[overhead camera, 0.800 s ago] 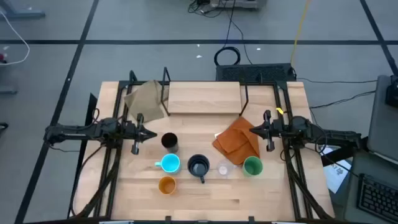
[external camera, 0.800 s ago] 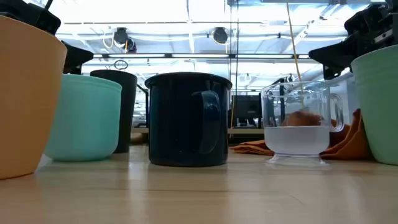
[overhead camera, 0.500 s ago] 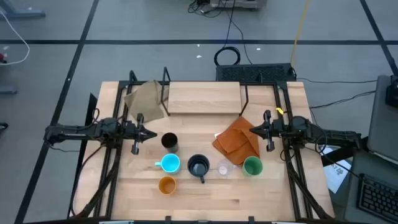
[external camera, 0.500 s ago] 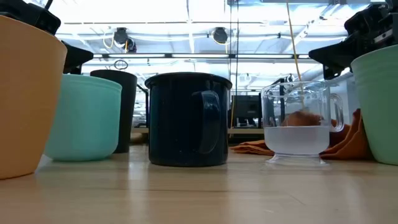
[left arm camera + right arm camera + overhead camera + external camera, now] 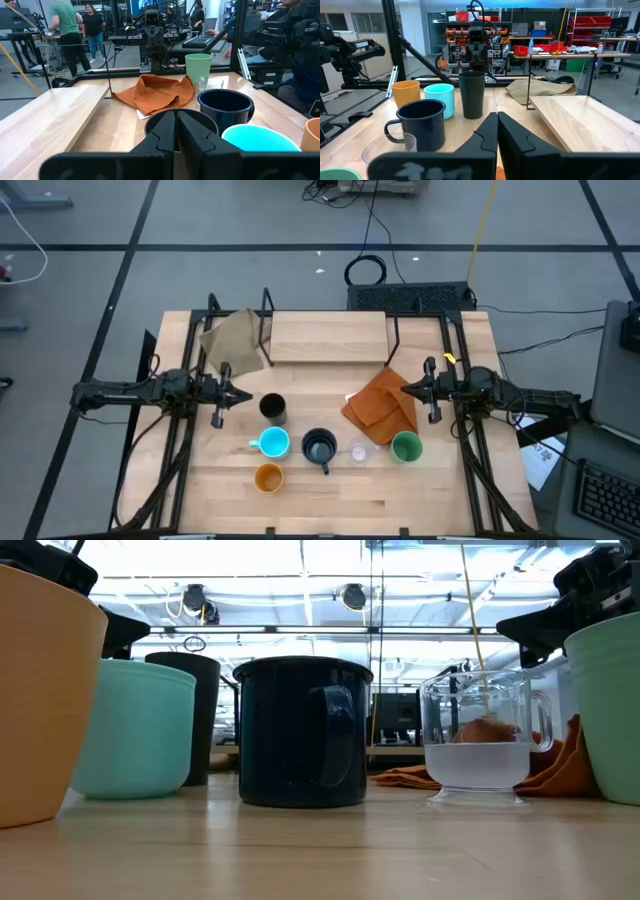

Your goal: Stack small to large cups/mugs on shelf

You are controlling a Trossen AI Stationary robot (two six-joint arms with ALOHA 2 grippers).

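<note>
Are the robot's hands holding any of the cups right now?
No, nothing is held. The left gripper and the right gripper are both shut on nothing, out at the sides of the table, and all the cups stand on the tabletop.

6 cups [image 5: 319,447] stand upright on the table before the bare shelf [image 5: 329,337].

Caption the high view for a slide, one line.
Six cups wait on the table before the bare shelf; left gripper and right gripper hang shut at the sides.
</note>
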